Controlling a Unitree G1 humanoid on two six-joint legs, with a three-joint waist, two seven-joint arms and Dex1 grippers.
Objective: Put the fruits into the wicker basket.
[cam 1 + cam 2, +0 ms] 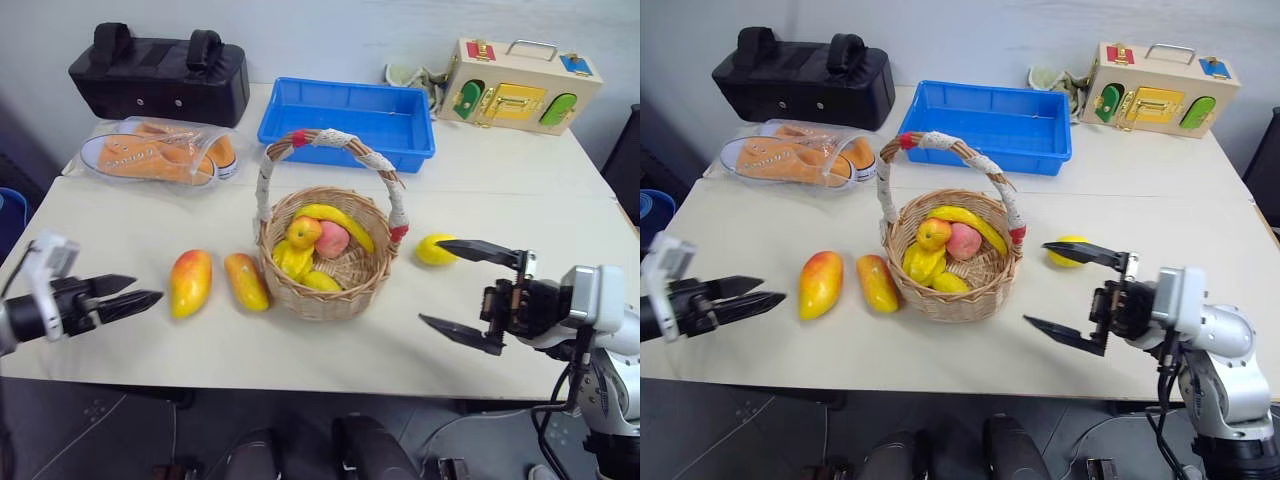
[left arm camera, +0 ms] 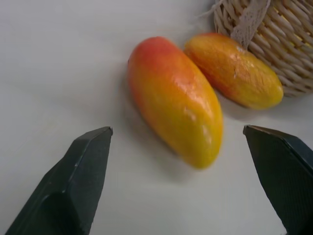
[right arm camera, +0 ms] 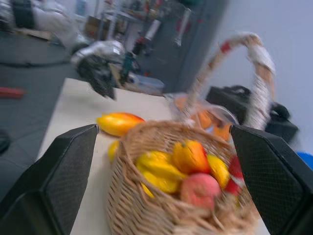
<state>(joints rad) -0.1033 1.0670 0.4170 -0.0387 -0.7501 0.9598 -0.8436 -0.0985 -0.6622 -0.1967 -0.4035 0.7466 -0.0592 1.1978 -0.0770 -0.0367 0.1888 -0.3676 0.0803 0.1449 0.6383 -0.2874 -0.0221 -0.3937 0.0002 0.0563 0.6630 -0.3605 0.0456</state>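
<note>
Sitting mid-table, the basket [image 1: 325, 262] holds a banana [image 1: 340, 222], a peach [image 1: 333, 240] and some yellow fruit. 2 mangoes lie on the table to its left: 1 mango [image 1: 246, 281] rests just beside the basket wall, the other mango [image 1: 190, 282] a little further left, near its neighbour. A lemon [image 1: 435, 249] sits on the table to the basket's right, apart from it.

The left gripper [image 1: 128, 295] hovers left of the outer mango, its fingers spread wide and empty, pointing toward the fruit. The right gripper [image 1: 470, 290] hangs right of the basket, near the lemon, fingers also wide apart with nothing between them, aimed at the basket.

Behind the basket stand a blue tray [image 1: 345, 122], a bag [image 1: 160, 75], bagged sneakers [image 1: 155, 152] and a wooden box [image 1: 520, 85].
</note>
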